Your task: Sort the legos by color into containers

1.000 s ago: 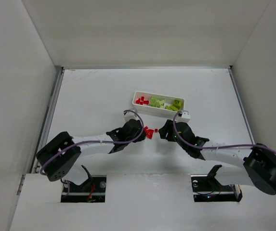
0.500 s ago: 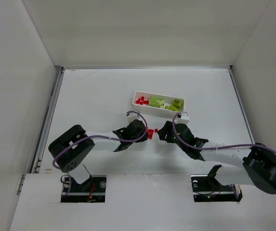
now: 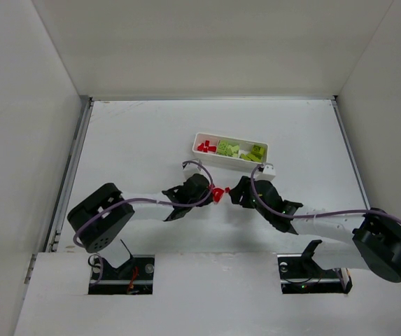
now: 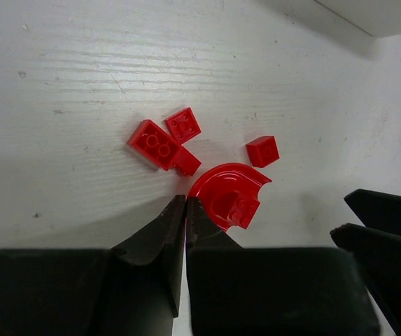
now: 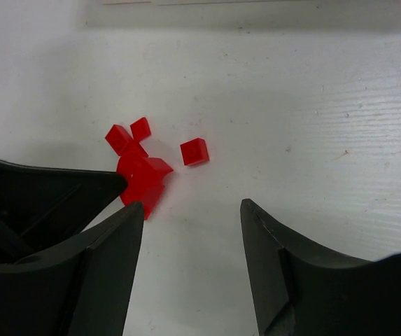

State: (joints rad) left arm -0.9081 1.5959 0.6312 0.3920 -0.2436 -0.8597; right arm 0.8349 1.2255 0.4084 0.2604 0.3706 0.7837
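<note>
**Red legos loose between the tools**

Top view: the white tray (image 3: 194, 143) holds red and yellow-green legos. Loose red legos (image 3: 219, 193) lie on the tabletop (image 3: 130, 140) between both tools.

Left wrist: the left tool (image 4: 185, 203) is clenched on the edge of a curved red piece (image 4: 228, 192).

Right wrist: the right tool (image 5: 193, 206) is released, near a red brick (image 5: 194, 151).

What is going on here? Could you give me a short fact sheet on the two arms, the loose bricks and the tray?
Left gripper: shut, its tips pinching the edge of the curved red piece
Right gripper: open, facing the same pile
Loose red legos: five counting the curved one, close together on the table
Tray: red bricks in the left compartment, yellow-green bricks in the middle and right ones
Left to sort: the loose red ones
</note>
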